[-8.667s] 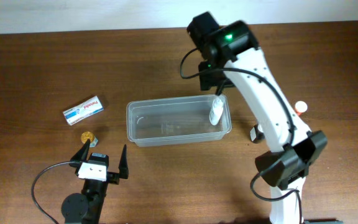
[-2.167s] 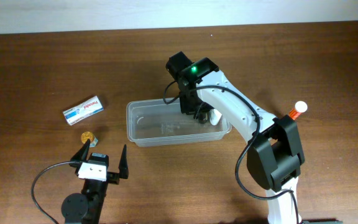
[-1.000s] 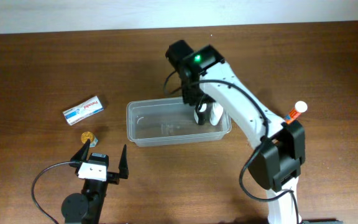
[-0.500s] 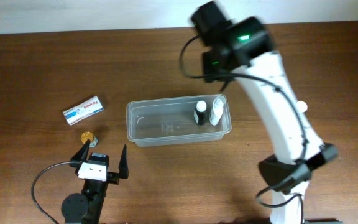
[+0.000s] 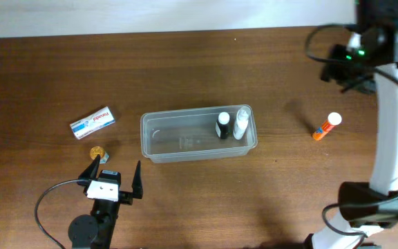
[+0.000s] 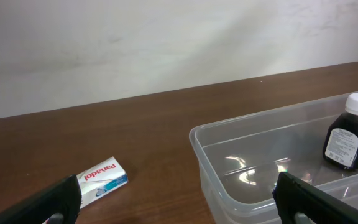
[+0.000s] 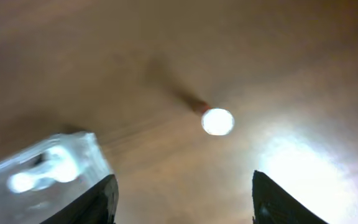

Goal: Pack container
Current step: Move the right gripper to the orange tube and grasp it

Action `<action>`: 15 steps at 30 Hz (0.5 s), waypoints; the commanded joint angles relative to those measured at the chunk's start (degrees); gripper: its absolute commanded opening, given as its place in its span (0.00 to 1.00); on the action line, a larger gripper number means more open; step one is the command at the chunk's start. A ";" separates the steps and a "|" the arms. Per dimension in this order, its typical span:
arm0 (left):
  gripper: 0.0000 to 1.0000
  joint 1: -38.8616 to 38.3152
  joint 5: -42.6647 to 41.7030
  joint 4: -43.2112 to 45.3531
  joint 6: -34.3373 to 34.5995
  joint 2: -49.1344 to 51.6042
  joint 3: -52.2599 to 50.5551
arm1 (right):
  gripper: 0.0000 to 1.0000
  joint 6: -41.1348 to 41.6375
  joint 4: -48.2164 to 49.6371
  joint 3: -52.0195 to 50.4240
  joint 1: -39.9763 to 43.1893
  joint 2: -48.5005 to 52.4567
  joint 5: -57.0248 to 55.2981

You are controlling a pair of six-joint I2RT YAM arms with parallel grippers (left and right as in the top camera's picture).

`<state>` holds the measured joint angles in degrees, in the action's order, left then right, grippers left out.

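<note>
Plastic container (image 5: 185, 142) is holding two bottles (image 5: 223, 125) while box (image 5: 92, 122) at nine o'clock and orange stick (image 5: 327, 126) at three are waiting, left hand (image 5: 115, 171) and right hand (image 7: 185, 199) gaping empty.

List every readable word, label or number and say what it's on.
"Panadol": on the box, read in the left wrist view.
Smaller print on the box: too small to read.
Label on the dark bottle: print too small to read.
On the white bottle and the orange tube: nothing legible.
</note>
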<state>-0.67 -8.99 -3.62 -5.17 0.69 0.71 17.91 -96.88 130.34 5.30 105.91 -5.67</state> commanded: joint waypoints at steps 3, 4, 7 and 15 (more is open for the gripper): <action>0.99 0.35 0.20 -0.13 -0.94 -0.33 -0.22 | 0.64 -3.45 1.33 -11.54 4.35 0.00 1.03; 0.99 0.35 0.22 -0.13 -0.94 -0.33 -0.22 | 0.64 -4.04 2.40 -13.40 5.07 0.00 1.20; 0.99 0.35 0.20 -0.13 -0.94 -0.33 -0.22 | 0.64 -4.22 5.03 -17.53 6.69 0.00 1.20; 0.99 0.35 0.20 -0.13 -0.94 -0.33 -0.22 | 0.65 -8.28 11.19 -25.09 7.87 0.26 3.76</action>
<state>-0.67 -8.99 -3.62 -5.17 0.69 0.71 11.68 -86.78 107.33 12.99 106.24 -3.29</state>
